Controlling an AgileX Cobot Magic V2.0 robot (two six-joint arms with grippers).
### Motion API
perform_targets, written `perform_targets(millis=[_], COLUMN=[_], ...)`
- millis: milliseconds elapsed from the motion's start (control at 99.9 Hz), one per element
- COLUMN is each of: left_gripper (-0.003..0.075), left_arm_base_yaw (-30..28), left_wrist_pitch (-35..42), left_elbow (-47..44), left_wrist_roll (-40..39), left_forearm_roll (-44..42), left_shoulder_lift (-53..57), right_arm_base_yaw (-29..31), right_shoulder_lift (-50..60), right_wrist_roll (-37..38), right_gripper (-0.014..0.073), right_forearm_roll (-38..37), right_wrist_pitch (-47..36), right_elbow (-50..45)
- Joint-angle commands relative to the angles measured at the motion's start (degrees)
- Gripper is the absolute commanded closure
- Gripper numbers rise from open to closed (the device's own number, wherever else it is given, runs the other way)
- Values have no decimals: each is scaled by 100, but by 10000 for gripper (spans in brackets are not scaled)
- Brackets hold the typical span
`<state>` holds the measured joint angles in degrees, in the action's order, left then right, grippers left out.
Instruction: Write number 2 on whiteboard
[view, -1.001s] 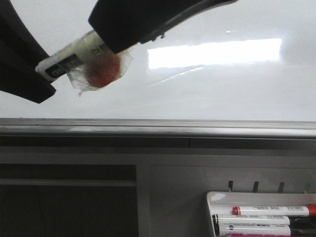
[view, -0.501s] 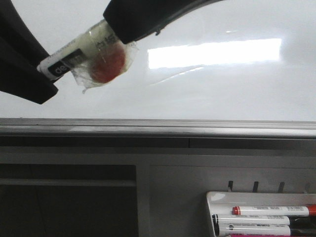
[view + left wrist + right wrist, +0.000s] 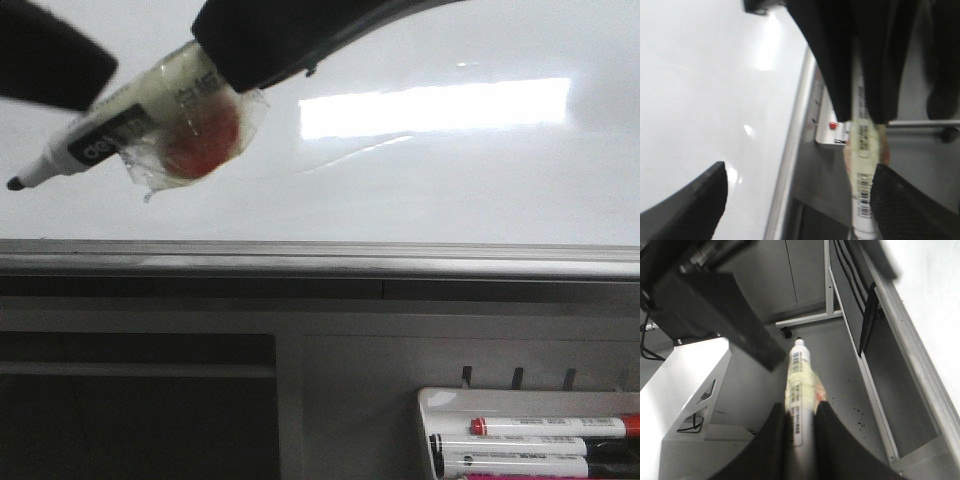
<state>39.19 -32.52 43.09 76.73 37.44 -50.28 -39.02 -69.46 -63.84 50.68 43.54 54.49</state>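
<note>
My right gripper (image 3: 215, 85) comes in from the upper right and is shut on a white marker (image 3: 110, 135), held slanted in front of the whiteboard (image 3: 430, 180). The marker's black nib (image 3: 14, 183) is bare and points lower left. A red blob under clear tape (image 3: 200, 140) sticks to the barrel. My left gripper (image 3: 45, 60) is at the upper left, just above the marker. In the left wrist view its jaws (image 3: 800, 170) stand wide apart with the marker (image 3: 862, 165) beside one finger. The right wrist view shows the fingers (image 3: 777, 440) clamped on the marker (image 3: 800, 385). No number 2 shows on the board.
A grey metal rail (image 3: 320, 255) runs along the whiteboard's lower edge. Below it at the right hangs a small white tray (image 3: 440, 405) with several markers, one with a red cap (image 3: 555, 426). Grey cabinet panels lie under the rail.
My left gripper has lifted up and off the marker's lower end, and the black nib now shows. The right gripper and marker have shifted slightly left.
</note>
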Motion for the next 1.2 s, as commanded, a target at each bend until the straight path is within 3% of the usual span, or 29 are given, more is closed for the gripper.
perform_targets(millis=[0, 180, 250, 371, 491, 521, 711, 1192], left_gripper=[153, 161, 210, 395, 697, 739, 741, 741], left_arm_base_yaw=[-66, -502, -730, -1126, -1466, -1524, -1707, -1707], left_wrist_pitch=[501, 591, 591, 591, 561, 561, 524, 493], left_elbow=[197, 197, 197, 197, 149, 116, -41, -129], left_wrist_roll=[-273, -1226, -1763, -2623, -2952, -2981, -3215, -3215], left_forearm_roll=[255, 244, 235, 186, 168, 158, 159, 226], left_shoulder_lift=[433, 1438, 1843, 2481, 3013, 3118, 3398, 3398], right_arm_base_yaw=[-2, -2, 38, 289, 584, 643, 723, 723], right_shoulder_lift=[104, 104, 104, 104, 104, 104, 69, -538], right_wrist_roll=[-61, -61, -50, 206, 206, 206, 206, 206], right_gripper=[671, 653, 653, 653, 653, 654, 654, 654], right_forearm_roll=[237, 118, 23, -169, -178, -178, -211, -211], right_wrist_pitch=[-75, -187, -381, -970, -1652, -1821, -2648, -2477], right_elbow=[180, 180, 180, 180, 180, 180, 190, 202])
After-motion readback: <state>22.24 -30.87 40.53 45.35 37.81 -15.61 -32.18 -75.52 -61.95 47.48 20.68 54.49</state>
